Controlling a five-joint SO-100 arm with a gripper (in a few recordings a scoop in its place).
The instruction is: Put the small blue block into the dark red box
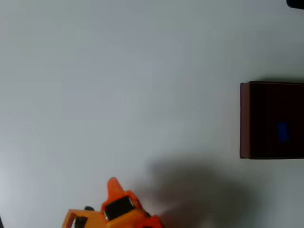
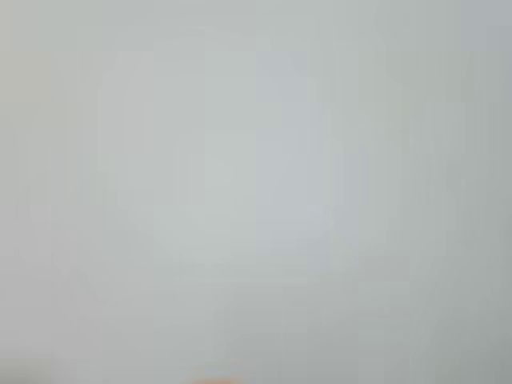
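The small blue block (image 1: 282, 131) lies inside the dark red box (image 1: 244, 119), on its near-black floor, a little toward three o'clock of what shows of the interior in the overhead view. The box sits at three o'clock on the table (image 1: 118, 85), cut off by the picture's edge. By how things lie, I judge the putting-in done.

My fingers (image 1: 112, 183) are at six o'clock of the overhead view, well apart from the box, an orange tip pointing toward twelve. I cannot tell how far they are parted, and nothing blue shows between them. In the wrist view there is pale bare table and a faint orange smudge at six o'clock.

As for handling, I judge the block light, stiff and plain-faced, likely a bit slick, and not fragile. I would pinch it across two opposite flat sides, squarely, since so small a piece could pop out of a skewed hold. The box looks thin-walled and probably easy to nudge.

Count: one blue block, one red box
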